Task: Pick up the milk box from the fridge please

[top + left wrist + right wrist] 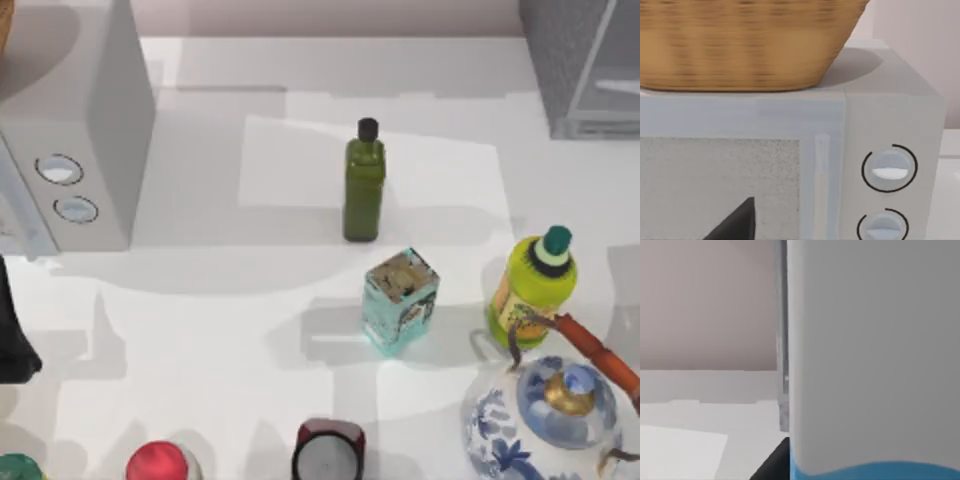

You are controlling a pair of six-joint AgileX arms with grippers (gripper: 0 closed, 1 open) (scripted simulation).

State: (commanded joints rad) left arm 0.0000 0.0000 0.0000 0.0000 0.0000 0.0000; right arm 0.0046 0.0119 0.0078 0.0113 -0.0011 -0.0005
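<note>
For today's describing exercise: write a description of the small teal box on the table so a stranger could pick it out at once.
Start at the dark green bottle standing mid-table. Just in front of it, toward the camera and slightly right, stands the small teal box, left of the yellow-green bottle. It is the one squarish carton among bottles and a teapot, with a brownish printed top.

Left arm (12, 335): dark, at the table's left edge, toward its near-left corner, idle. Left gripper (735, 226): one dark tip in the left wrist view. Right gripper (771, 465): a dark edge in the right wrist view.
</note>
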